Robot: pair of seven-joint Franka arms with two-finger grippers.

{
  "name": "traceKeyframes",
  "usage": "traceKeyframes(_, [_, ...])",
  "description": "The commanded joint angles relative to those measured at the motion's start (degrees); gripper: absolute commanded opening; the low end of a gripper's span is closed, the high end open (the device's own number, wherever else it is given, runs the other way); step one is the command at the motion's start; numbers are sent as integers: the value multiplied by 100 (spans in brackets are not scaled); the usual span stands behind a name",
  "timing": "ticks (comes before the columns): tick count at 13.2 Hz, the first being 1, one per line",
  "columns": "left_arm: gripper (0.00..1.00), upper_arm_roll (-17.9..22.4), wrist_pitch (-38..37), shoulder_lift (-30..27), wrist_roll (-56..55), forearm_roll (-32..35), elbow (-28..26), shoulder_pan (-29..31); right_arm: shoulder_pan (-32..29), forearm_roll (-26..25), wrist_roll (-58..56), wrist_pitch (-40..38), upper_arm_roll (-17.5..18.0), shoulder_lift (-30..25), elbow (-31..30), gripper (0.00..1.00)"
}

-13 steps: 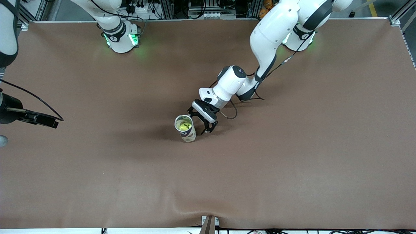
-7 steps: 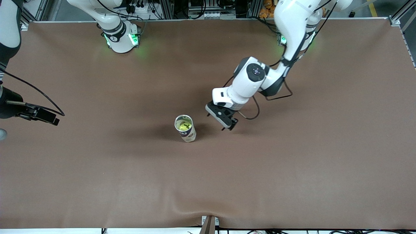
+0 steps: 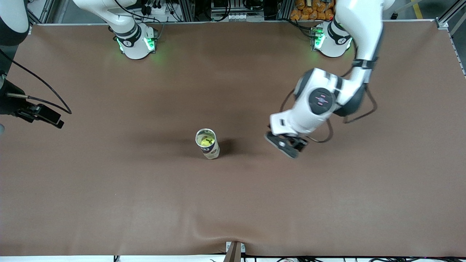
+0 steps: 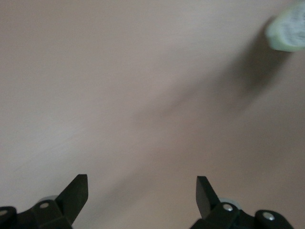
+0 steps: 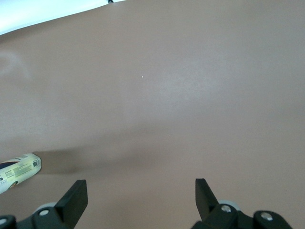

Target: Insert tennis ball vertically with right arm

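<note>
A clear tennis ball can [image 3: 208, 144] stands upright on the brown table near its middle. A yellow tennis ball [image 3: 206, 141] lies inside it, seen through the open top. My left gripper [image 3: 288, 147] hangs over bare table, apart from the can toward the left arm's end, open and empty. In the left wrist view its fingers [image 4: 141, 183] are spread and the can [image 4: 288, 31] is a blur at the edge. My right gripper [image 3: 54, 121] is over the right arm's end of the table, open and empty [image 5: 141, 187]; the can [image 5: 18, 171] shows at that view's edge.
The brown cloth [image 3: 233, 203] covers the whole table, with a small bulge at the edge nearest the front camera. Both arm bases [image 3: 135, 42] stand along the edge farthest from that camera. A black cable [image 3: 43, 102] trails from the right wrist.
My left gripper has drawn away from the can toward the left arm's end and risen. My right gripper has drifted slightly toward the bases. The can has stayed put.
</note>
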Motion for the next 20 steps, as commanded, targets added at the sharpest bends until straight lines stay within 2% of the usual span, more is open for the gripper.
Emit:
traceKeyframes(1, [100, 15, -828, 17, -47, 143, 577, 802, 76, 101, -79, 97, -121, -100, -119, 100])
traceKeyframes(3, [100, 76, -1039, -131, -361, 458, 631, 1190, 49, 109, -96, 80, -121, -100, -119, 100])
traceKeyframes(6, [100, 112, -1793, -413, -1294, 1046, 920, 1244, 119, 109, -26, -61, -86, -108, -101, 100])
traceKeyframes(8, [100, 129, -2260, -746, -1514, 1075, 991, 1253, -37, 118, -69, -96, 80, -117, -101, 100])
traceKeyframes(9, [100, 208, -2340, -1000, -1463, 1075, 939, 1244, -369, 118, -70, -201, 446, -135, -101, 100])
traceKeyframes(10, [100, 261, -2402, -1220, -1454, 1075, 878, 1288, -494, 118, -17, -254, 642, -152, -93, 100])
traceKeyframes(12, [100, 148, -2726, -1520, -1463, 987, 868, 1761, -539, 118, -8, -263, 705, -161, -84, 100])
traceKeyframes(14, [100, 77, -2938, -1836, -1576, 820, 825, 1990, -513, 118, 1, -307, 723, -179, -84, 100])
traceKeyframes(17, [100, -80, -3438, -2320, -2146, 785, 745, 2009, -636, 127, -8, -316, 897, -187, -84, 100])
traceKeyframes(20, [100, -134, -3668, -2427, -2218, 819, 850, 2009, -812, 127, -43, -325, 1012, -187, -84, 100])
